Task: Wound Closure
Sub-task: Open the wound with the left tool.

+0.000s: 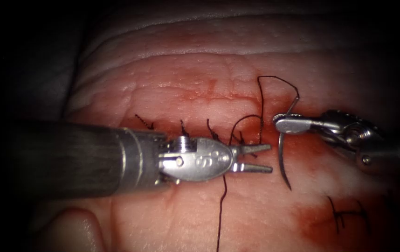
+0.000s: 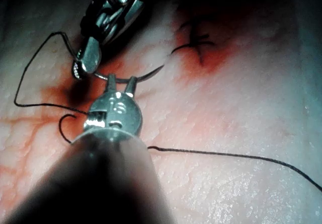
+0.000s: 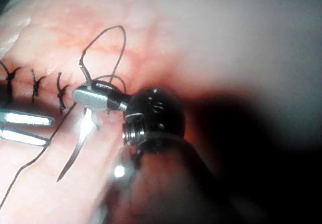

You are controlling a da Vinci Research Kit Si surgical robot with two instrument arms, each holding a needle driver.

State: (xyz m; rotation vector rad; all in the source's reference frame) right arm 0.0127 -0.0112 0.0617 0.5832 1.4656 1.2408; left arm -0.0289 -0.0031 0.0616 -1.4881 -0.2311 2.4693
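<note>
1. one tissue (image 1: 172, 79), with four knotted stitches (image 1: 181, 127) along its cut.
2. two tools: left tool (image 1: 257, 157) jaws apart, empty, beside the stitches; right tool (image 1: 284, 124) clamped on the needle.
3. one curved needle (image 1: 282, 163), held near its thread end, above the tissue.
4. one thread (image 1: 222, 205).

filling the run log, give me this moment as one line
left tool: jaws open, holds nothing | right tool: shut on curved steel needle near thread end | needle clear of pink tissue | dark thread trailing
</note>
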